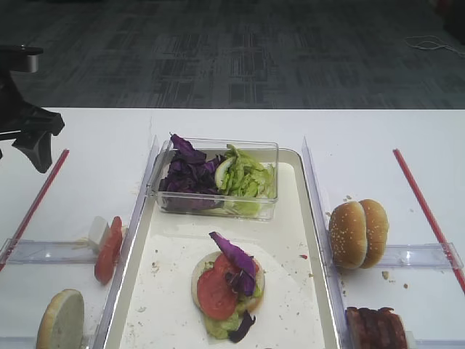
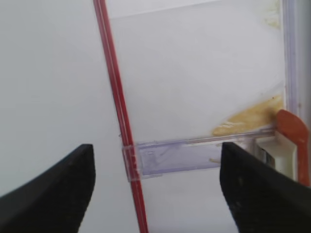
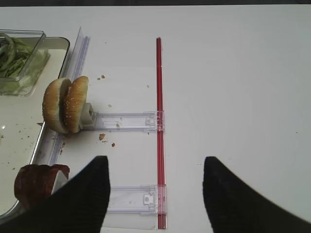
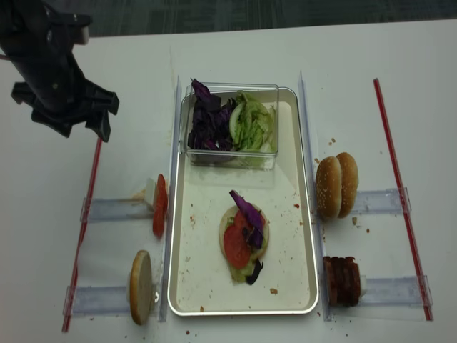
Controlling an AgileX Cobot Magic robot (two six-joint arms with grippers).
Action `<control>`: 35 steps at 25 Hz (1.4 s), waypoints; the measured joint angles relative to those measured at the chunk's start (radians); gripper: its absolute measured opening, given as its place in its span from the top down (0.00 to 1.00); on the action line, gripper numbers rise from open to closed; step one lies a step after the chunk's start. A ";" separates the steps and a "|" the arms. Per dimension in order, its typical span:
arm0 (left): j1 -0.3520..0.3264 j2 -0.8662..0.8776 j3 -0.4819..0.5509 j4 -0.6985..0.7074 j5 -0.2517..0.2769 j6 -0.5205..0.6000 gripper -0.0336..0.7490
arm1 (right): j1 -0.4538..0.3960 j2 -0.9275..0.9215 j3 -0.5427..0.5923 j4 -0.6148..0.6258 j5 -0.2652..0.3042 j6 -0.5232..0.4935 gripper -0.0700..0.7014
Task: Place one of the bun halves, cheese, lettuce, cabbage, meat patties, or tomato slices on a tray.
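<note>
Office-like lab: white table (image 1: 218, 123), grey carpet tiles (image 1: 232, 51), taped red lines (image 4: 396, 179)

My left gripper (image 4: 86, 121) hangs over the white bench (image 4: 43, 179), jaws spread, well left of the tray (image 4: 285, 214). On the tray a bun half (image 4: 227, 227) carries tomato (image 4: 236, 246) and purple cabbage (image 4: 246, 209); a clear tub (image 4: 232, 158) of leaves sits at its far end

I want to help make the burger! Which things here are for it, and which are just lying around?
For the burger:
tray
bun halves
tomato slices
meat patties
lettuce
cabbage

Just lying around:
clear tub
red strips
clear racks
crumbs
</note>
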 joint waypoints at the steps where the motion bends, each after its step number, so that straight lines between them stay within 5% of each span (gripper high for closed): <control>1: 0.004 0.000 0.000 0.016 0.000 -0.007 0.28 | 0.000 0.000 0.000 0.000 0.000 0.000 0.31; 16: 0.047 -0.051 0.043 0.034 0.040 -0.036 0.28 | 0.000 0.000 0.000 0.000 0.000 0.000 0.31; 35: 0.047 -0.713 0.592 0.010 0.071 -0.063 0.28 | 0.000 0.000 0.000 0.000 0.000 0.000 0.31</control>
